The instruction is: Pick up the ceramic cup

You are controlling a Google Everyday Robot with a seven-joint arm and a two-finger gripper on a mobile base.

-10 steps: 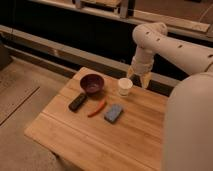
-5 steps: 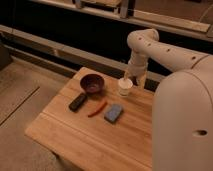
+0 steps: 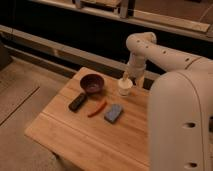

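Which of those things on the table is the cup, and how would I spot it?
Start at the wooden table. At its far edge, directly under the robot's gripper, stands the ceramic cup. It is small, round and cream-white, while the bowl beside it is wider and dark reddish-brown.

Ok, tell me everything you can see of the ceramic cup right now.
The ceramic cup is small, short and round, plain cream-white, with no handle showing. It stands upright on the wooden table near the far edge, beside the wider dark bowl but apart from it. The gripper hangs well above its rim with its fingers open. They do not touch the cup, but what is inside it, I cannot tell.
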